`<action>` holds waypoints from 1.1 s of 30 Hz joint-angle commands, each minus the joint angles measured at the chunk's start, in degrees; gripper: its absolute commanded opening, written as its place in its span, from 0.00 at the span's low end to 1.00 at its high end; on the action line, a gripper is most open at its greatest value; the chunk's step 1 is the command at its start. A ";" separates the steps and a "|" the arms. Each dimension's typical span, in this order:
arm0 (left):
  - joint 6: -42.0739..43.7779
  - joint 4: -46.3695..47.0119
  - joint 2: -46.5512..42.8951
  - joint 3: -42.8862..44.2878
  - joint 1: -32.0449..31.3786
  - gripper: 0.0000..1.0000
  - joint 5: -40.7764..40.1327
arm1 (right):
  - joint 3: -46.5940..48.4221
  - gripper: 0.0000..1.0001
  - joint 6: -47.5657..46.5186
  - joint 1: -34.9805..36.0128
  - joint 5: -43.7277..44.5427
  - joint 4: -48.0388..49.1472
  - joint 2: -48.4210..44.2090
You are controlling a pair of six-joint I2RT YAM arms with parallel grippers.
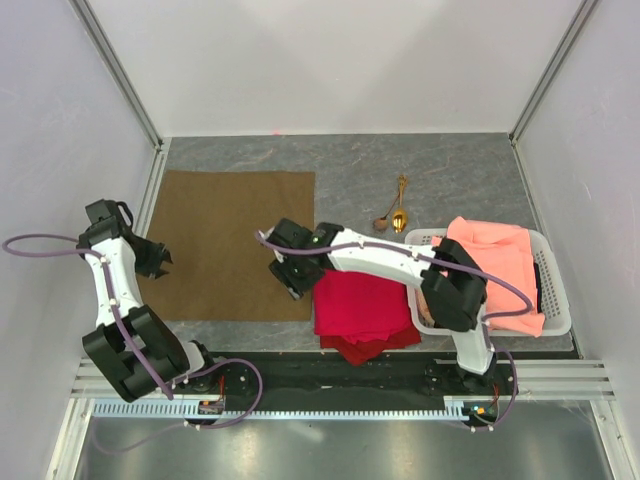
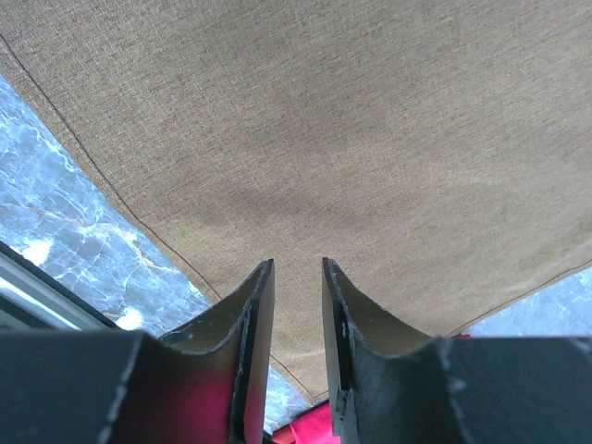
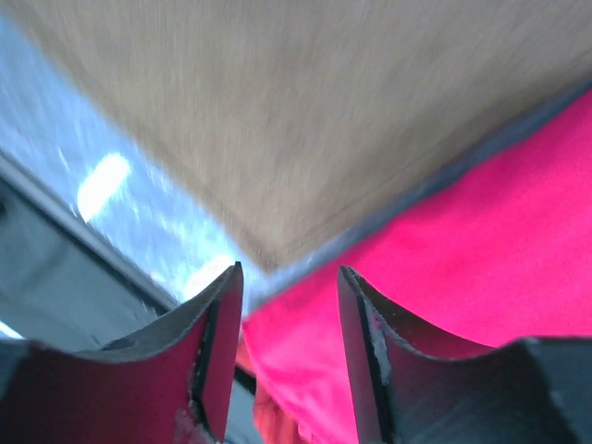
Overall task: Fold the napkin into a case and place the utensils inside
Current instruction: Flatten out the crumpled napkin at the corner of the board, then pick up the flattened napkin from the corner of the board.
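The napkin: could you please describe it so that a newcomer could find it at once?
Start at the grey marbled table; its left half holds one large cloth spread flat. That is the napkin: olive-brown, unlike the red cloths beside it and the salmon cloth in the white basket.

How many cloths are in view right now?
4: olive-brown napkin spread flat at left, pinkish-red cloth and a darker red one under it front centre, salmon cloth in the basket; more may hide beneath.
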 commanded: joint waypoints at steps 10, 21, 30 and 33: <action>0.11 0.44 -1.95 -3.28 0.22 0.32 3.41 | -13.31 0.42 -0.39 5.51 1.18 8.04 -4.79; 0.20 0.53 -1.87 -3.36 0.13 0.33 5.26 | -11.81 0.38 -2.67 6.66 1.45 9.00 -2.77; -0.41 1.23 -2.39 -3.10 0.22 0.39 7.28 | -12.78 0.38 -5.22 6.92 1.19 10.85 -1.36; -0.59 1.32 -2.31 -3.01 0.22 0.39 7.10 | -13.40 0.38 -5.66 7.10 1.53 11.11 -0.83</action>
